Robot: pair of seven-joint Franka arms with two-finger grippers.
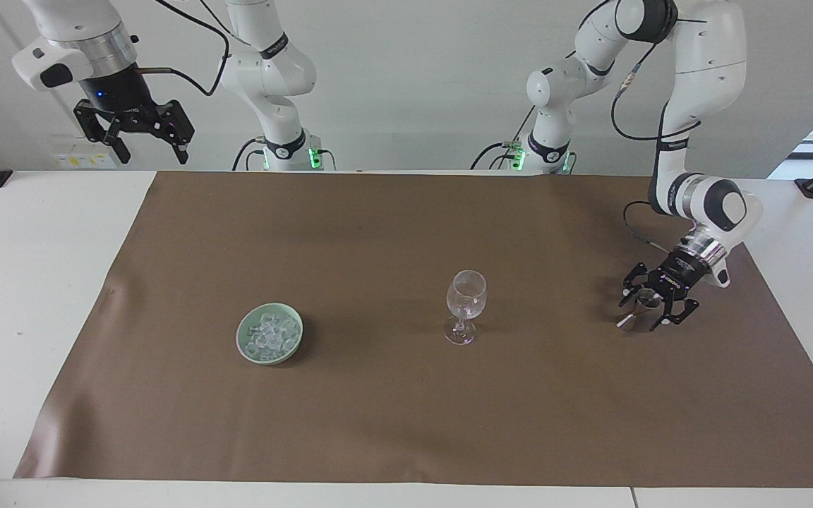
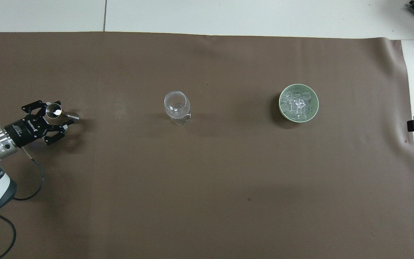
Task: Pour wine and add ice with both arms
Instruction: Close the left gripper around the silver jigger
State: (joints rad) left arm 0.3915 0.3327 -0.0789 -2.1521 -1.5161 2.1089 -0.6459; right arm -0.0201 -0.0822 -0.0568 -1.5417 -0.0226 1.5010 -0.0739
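- While the right arm waits, the left gripper (image 1: 650,310) (image 2: 55,120) sits low at the left arm's end of the brown mat (image 1: 406,409), fingers spread around a small metal cup (image 1: 643,302) (image 2: 53,109); whether they touch it I cannot tell.
- Mid-mat stands an empty stemmed glass (image 1: 466,305) (image 2: 176,107).
- Toward the right arm's end, the ice (image 1: 270,334) (image 2: 298,104) lies heaped in a green bowl (image 1: 245,346) (image 2: 282,108).
- High over the white table (image 1: 32,282) edge, the right gripper (image 1: 149,147) hangs with fingers apart, holding nothing.
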